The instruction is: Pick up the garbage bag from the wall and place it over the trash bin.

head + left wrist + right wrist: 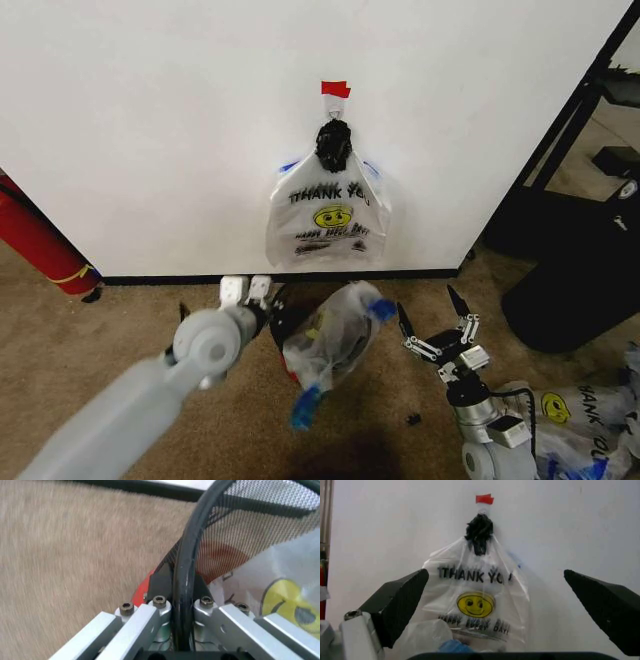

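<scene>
The garbage bag (328,212) (477,592) hangs on the wall (150,130) from a hook under a piece of red tape (335,89), its top bunched in a black knot. Below it the trash bin (281,322) sits tilted on the carpet, with another white smiley bag (335,340) spilling out of it. My left gripper (250,296) (180,588) is shut on the bin's black rim (182,555). To the right of the bin my right gripper (428,310) (502,603) stands open, low and pointing at the hanging bag, well short of it.
A red cylinder with a yellow band (40,245) leans at the left wall base. A black stand (565,230) occupies the right. More smiley bags (580,420) lie at the lower right. A small black piece (412,418) lies on the carpet.
</scene>
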